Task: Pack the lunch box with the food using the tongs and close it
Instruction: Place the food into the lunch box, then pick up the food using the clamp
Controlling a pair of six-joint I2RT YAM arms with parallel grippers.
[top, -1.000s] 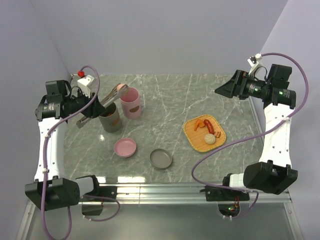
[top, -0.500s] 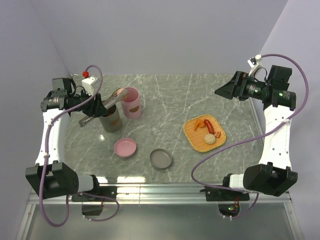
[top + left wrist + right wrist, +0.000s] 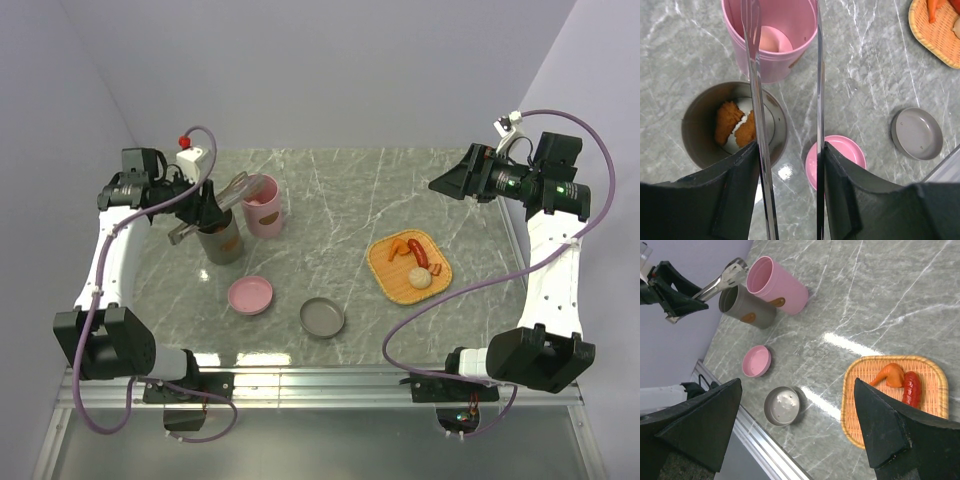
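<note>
Our left tool (image 3: 790, 150) pinches the tongs (image 3: 756, 100), their empty arms parted over the rim of the pink cup, we think to drop pieces in; orange food (image 3: 730, 122) lies inside the grey one. Well right of that cup our right tool (image 3: 798, 385) hangs spread wide, clear of the work.

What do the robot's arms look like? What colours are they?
The left arm and right arm are white tubes with chunky black joints. A purple cable loops along each. The left one carries a small red knob. The fingers are black wedges.
</note>
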